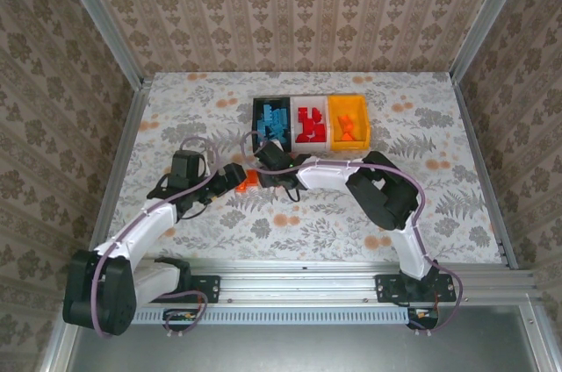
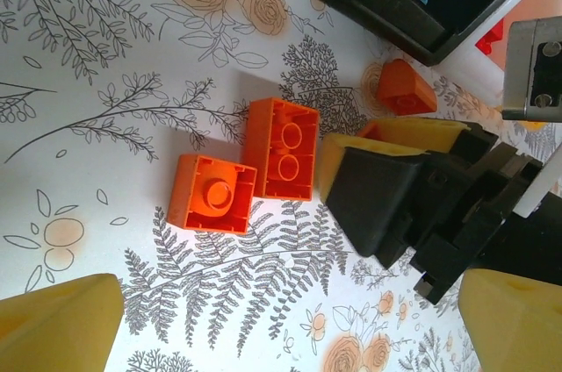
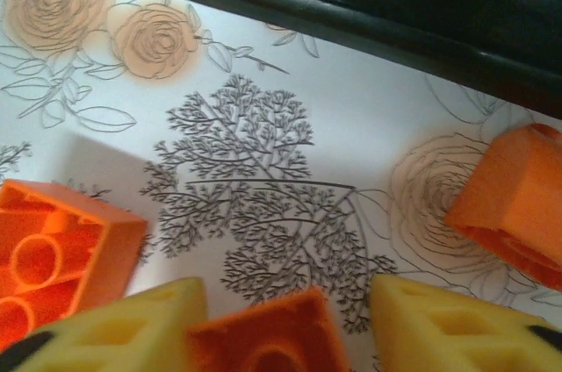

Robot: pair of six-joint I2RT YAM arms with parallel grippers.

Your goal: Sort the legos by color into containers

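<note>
Black (image 1: 258,123), white (image 1: 308,104) and orange-yellow (image 1: 351,102) bins stand in a row, holding light blue, red and orange legos. Three orange legos lie loose on the cloth in front of the black bin (image 3: 369,3). My right gripper (image 3: 285,328) is open and low, its yellow fingers (image 3: 457,328) either side of one orange lego (image 3: 259,341), with a gap on the right. Two more orange legos (image 2: 212,194) (image 2: 281,147) lie side by side just left of it, and a small one (image 3: 514,205) lies to the right. My left gripper (image 2: 290,328) is open and holds nothing.
The two grippers (image 1: 235,177) (image 1: 268,160) sit close together mid-table, the right arm's black body (image 2: 395,201) right beside the paired bricks. Metal posts and patterned walls enclose the flowered cloth (image 1: 421,205). A rail runs along the near edge.
</note>
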